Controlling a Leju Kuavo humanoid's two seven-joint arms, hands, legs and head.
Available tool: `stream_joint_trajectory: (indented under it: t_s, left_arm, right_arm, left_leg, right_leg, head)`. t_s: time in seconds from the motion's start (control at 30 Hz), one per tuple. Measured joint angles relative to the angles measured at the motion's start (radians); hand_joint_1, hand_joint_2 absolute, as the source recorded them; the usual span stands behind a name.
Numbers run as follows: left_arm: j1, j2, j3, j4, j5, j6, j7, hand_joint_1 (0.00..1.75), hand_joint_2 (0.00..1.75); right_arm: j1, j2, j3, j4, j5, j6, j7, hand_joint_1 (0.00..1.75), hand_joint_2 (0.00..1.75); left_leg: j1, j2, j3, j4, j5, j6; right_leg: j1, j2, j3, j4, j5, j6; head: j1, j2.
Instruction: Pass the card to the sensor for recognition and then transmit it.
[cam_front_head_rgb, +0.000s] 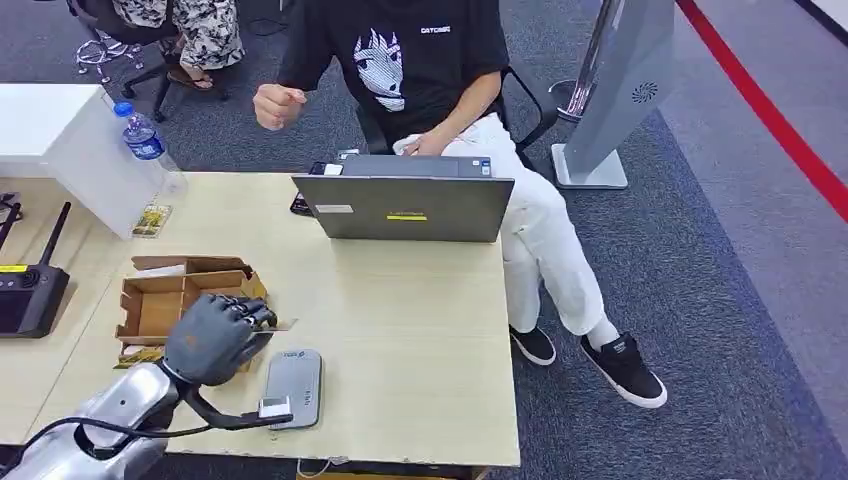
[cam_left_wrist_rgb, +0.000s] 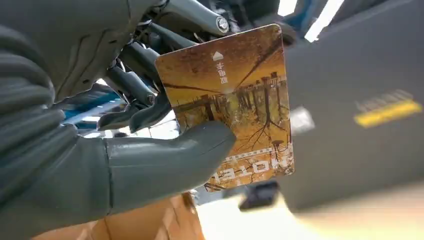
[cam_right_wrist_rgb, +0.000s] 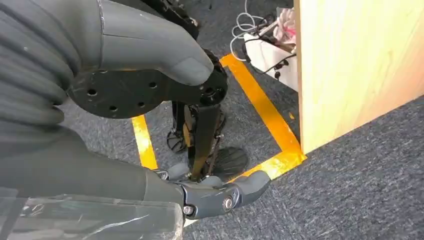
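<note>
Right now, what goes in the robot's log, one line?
left hand holds card | beside sensor | right hand hanging, empty | person at laptop

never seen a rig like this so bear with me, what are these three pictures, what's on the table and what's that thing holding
It is a humanoid robot with two silver arms. The wide picture looks down from its head; the other two come from cameras at its wrists. The left hand hangs over a wooden table and holds a card between thumb and fingers. Beside it lies the grey sensor. Also there: a cardboard box, a laptop, a water bottle. A person sits behind the laptop. The right hand hangs empty over the carpet.
</note>
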Motion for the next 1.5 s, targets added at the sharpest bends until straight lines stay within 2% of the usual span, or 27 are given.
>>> stream_joint_trajectory:
  t_s: [0.1,0.2,0.53,0.7,0.97,1.37,1.4,1.43,1.5]
  left_arm:
    - [-0.006,-0.011,0.069,-0.001,0.035,0.003,-0.005,1.75,1.75]
    - [-0.008,-0.043,0.138,-0.001,0.050,0.017,-0.013,1.75,1.75]
    - [-0.011,-0.109,0.233,-0.001,0.045,0.023,0.013,1.75,1.75]
    - [0.003,-0.162,0.282,-0.001,0.062,0.033,0.034,1.75,1.75]
    - [0.012,-0.197,0.309,-0.001,0.066,0.032,0.042,1.75,1.75]
    - [0.013,-0.210,0.316,-0.001,0.065,0.032,0.042,1.75,1.75]
    - [0.013,-0.211,0.318,-0.001,0.065,0.032,0.042,0.10,1.75]
    - [0.013,-0.212,0.319,-0.001,0.065,0.032,0.042,0.00,1.75]
    - [0.014,-0.212,0.320,-0.001,0.066,0.031,0.042,0.00,1.75]
  right_arm:
    - [-0.003,0.000,0.000,0.003,0.008,-0.014,-0.004,0.00,1.75]
    - [-0.006,0.000,0.000,0.008,0.012,-0.025,-0.010,0.00,1.75]
    - [-0.014,0.000,0.000,0.021,0.013,-0.042,-0.015,0.00,1.75]
    - [-0.015,0.002,0.000,0.024,0.009,-0.048,-0.016,0.00,1.75]
    - [-0.017,0.007,0.000,0.022,0.004,-0.048,-0.013,0.00,1.75]
    - [-0.019,0.008,0.000,0.021,0.003,-0.048,-0.012,0.00,1.75]
    - [-0.019,0.008,0.000,0.021,0.003,-0.048,-0.012,0.00,1.75]
    - [-0.019,0.008,0.000,0.020,0.003,-0.048,-0.012,0.00,1.75]
    - [-0.019,0.008,0.000,0.019,0.002,-0.047,-0.011,0.00,1.75]
  left_leg:
    - [0.000,0.000,0.000,0.000,0.000,0.000]
    - [0.000,0.000,0.000,0.000,0.000,0.000]
    - [0.000,0.000,0.000,0.000,0.000,0.000]
    - [0.000,0.000,0.000,0.000,0.000,0.000]
    - [0.000,0.000,0.000,0.000,0.000,0.000]
    - [0.000,0.000,0.000,0.000,0.000,0.000]
    - [0.000,0.000,0.000,0.000,0.000,0.000]
    - [0.000,0.000,0.000,0.000,0.000,0.000]
    - [0.000,0.000,-0.001,0.000,0.000,0.000]
  right_leg:
    - [0.000,0.000,0.000,0.000,0.000,0.000]
    - [0.000,0.000,0.000,0.000,0.000,0.000]
    - [0.000,0.000,0.000,0.000,0.000,0.000]
    - [0.000,0.000,0.000,0.000,0.000,0.000]
    - [0.000,0.000,0.000,0.000,0.000,0.000]
    - [0.000,0.000,0.000,0.000,0.000,0.000]
    - [0.000,0.000,0.000,0.000,0.000,0.000]
    - [0.000,0.000,0.000,0.000,0.000,0.000]
    - [0.000,0.000,0.000,0.000,0.000,0.000]
  head:
    - [0.000,0.000]
    - [0.000,0.000]
    - [0.000,0.000]
    - [0.000,0.000]
    - [0.000,0.000]
    - [0.000,0.000]
    - [0.000,0.000]
    - [0.000,0.000]
    - [0.000,0.000]
